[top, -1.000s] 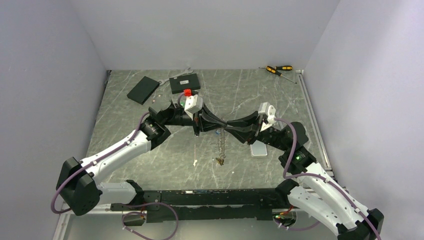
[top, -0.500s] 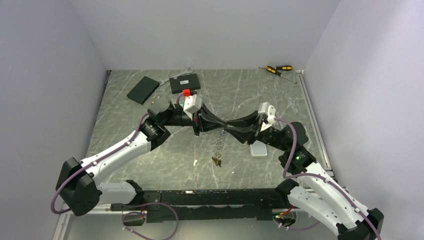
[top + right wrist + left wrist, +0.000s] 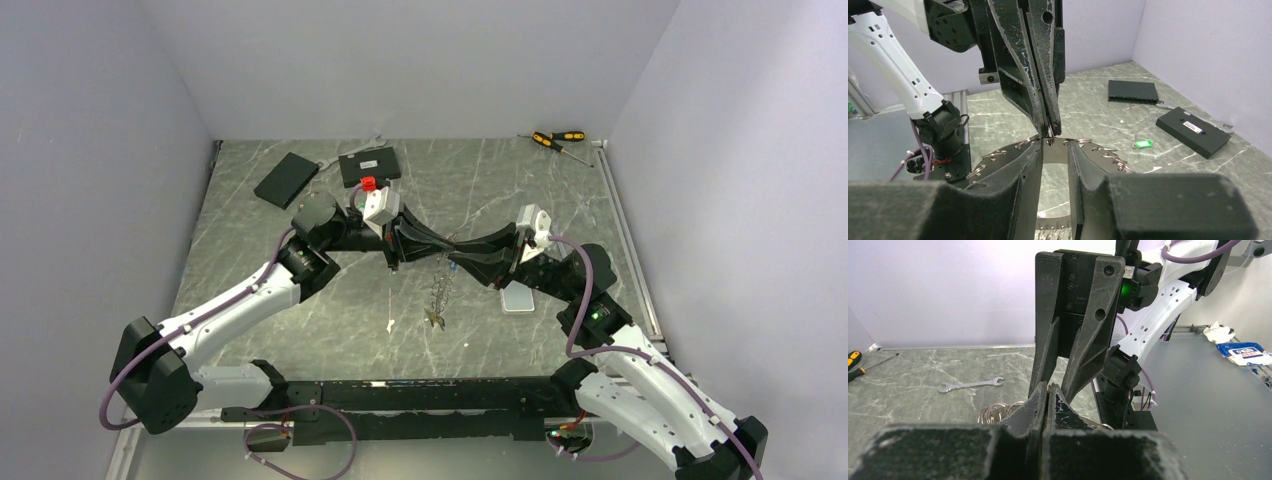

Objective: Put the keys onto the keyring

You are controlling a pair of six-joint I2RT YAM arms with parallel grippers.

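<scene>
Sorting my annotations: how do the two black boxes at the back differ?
The plain box lies turned diagonally, farther left in the top view; the labelled box sits almost square to the table. The labelled box carries a white sticker; the plain box shows none. Both are flat, black, rectangular.

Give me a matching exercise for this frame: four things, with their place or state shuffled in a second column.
1. left gripper
2. keyring
3. screwdrivers
4. green-tagged key

a. far right corner of the table
b. shut
c. lying on the table near a black box
d. hanging above the table's middle

Pairs: 1-b, 2-d, 3-a, 4-c.
</scene>
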